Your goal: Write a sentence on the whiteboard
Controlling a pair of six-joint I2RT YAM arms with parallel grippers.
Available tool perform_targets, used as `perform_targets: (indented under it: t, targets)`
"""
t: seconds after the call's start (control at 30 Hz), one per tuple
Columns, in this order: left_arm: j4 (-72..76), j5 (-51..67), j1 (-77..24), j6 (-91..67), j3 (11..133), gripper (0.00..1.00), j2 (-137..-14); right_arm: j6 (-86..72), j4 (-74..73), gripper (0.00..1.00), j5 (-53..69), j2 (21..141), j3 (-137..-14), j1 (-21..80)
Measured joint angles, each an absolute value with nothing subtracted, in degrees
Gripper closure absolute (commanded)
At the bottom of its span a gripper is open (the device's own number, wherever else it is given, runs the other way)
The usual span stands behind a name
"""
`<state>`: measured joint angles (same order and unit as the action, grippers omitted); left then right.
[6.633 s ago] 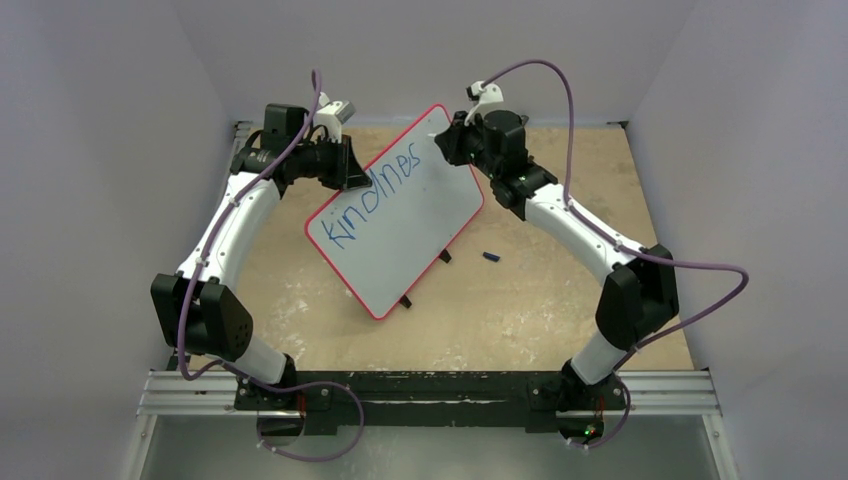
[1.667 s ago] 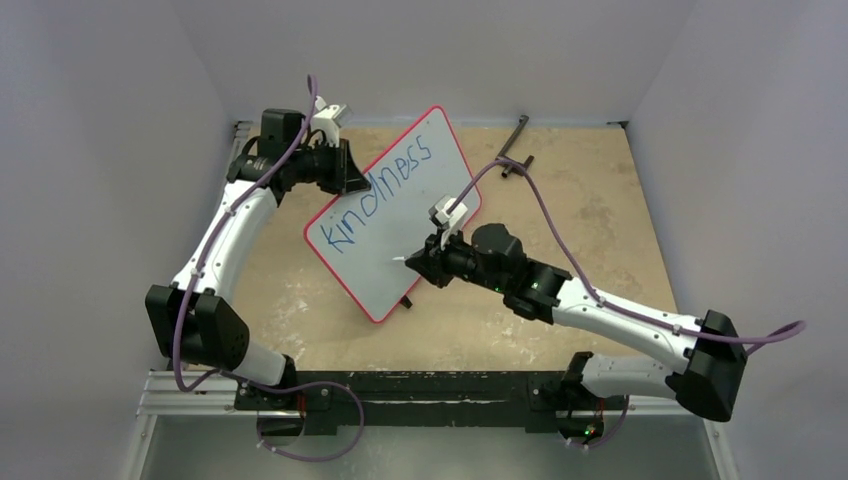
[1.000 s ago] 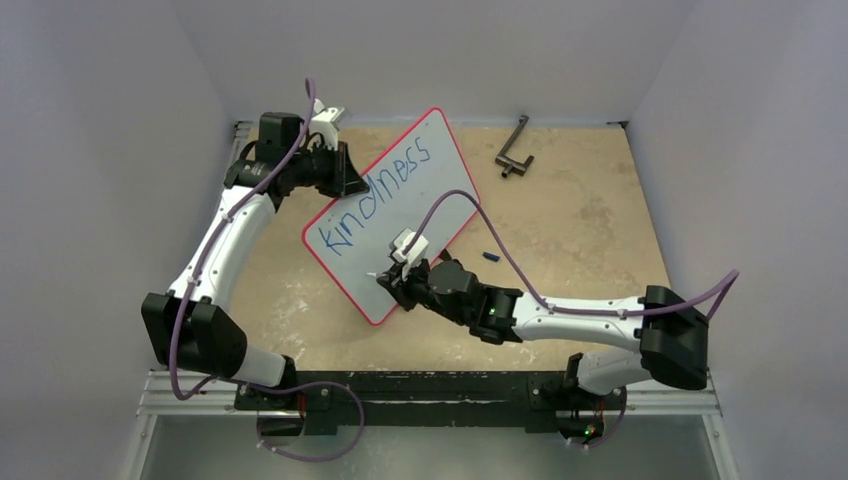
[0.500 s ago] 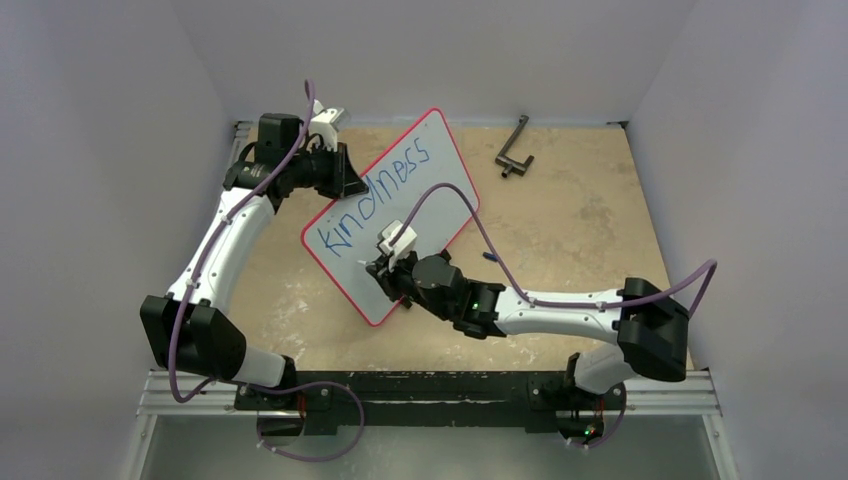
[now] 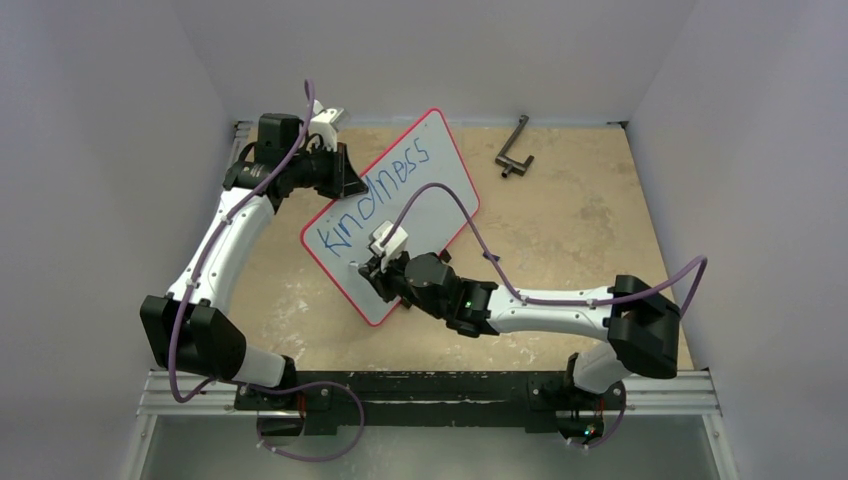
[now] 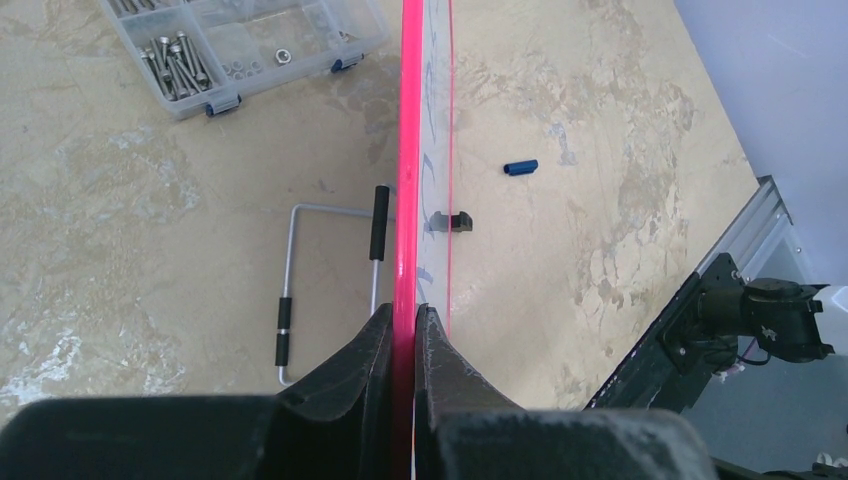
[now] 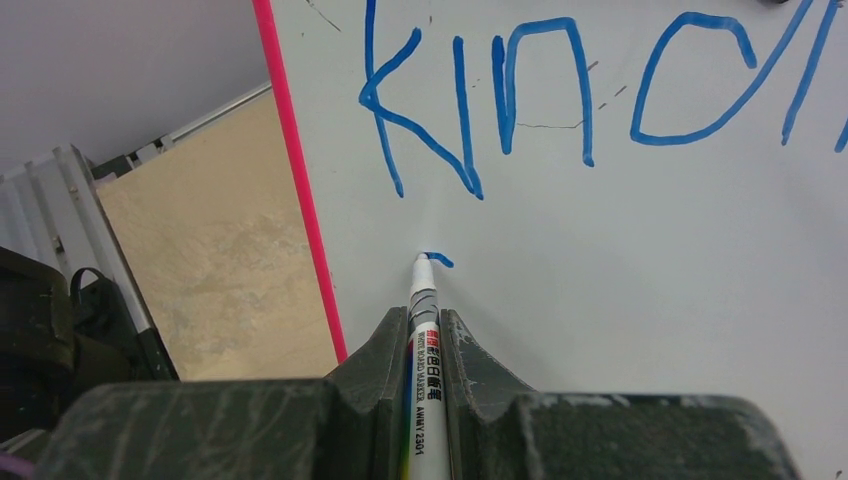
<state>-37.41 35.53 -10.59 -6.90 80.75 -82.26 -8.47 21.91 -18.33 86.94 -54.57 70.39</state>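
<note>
left hand (image 6: 405, 314): clamps whiteboard (image 6: 408, 150) rim | right hand (image 7: 425, 318): grips marker (image 7: 422, 290), tip seemingly touching it

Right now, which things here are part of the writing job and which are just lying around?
In use: whiteboard, blue writing, marker in the right tool, left tool clamping the board's rim.
Lying about: blue cap, clear parts box, black L-shaped bar.

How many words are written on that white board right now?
1: "kindness" in blue, slanting along the whiteboard's far long edge. Just below its first letter, the marker tip sits at a tiny blue stroke.
</note>
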Motion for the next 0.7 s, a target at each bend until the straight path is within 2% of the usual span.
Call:
perform_targets:
  t: [0.7]
  targets:
    - [-37.4,35.5,-10.6,-6.7,80.8,1.00,-82.3,-8.5,21.9,1.00,-10.7,88.8,-55.3,71.8]
